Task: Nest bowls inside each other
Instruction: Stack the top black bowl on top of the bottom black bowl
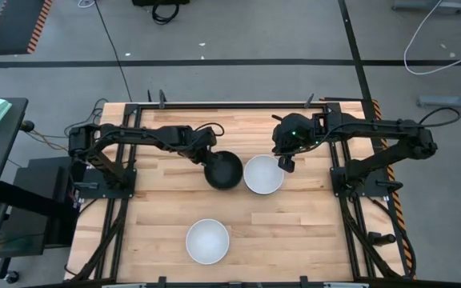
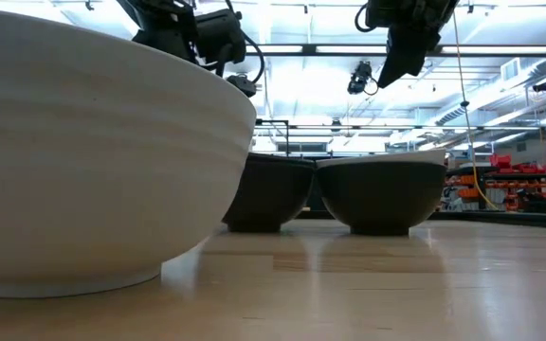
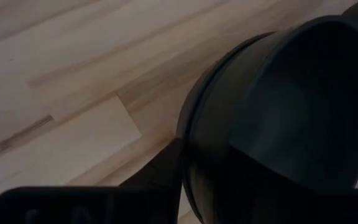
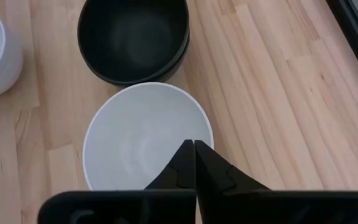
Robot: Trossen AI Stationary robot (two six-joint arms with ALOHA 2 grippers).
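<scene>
the black stack (image 1: 223,170) of nested bowls sits mid-table, its right edge touching the white bowl (image 1: 263,174); a second white bowl (image 1: 207,241) lies alone, well apart toward the near edge. the left gripper (image 1: 207,150) is at the stack's far-left rim, and whether its fingers are apart or clamped i cannot tell. the right gripper (image 4: 194,158), fingers together and holding nothing, hovers over the middle white bowl's far-right rim, so that arm looks the nearer one for lifting it leftward into the stack
</scene>
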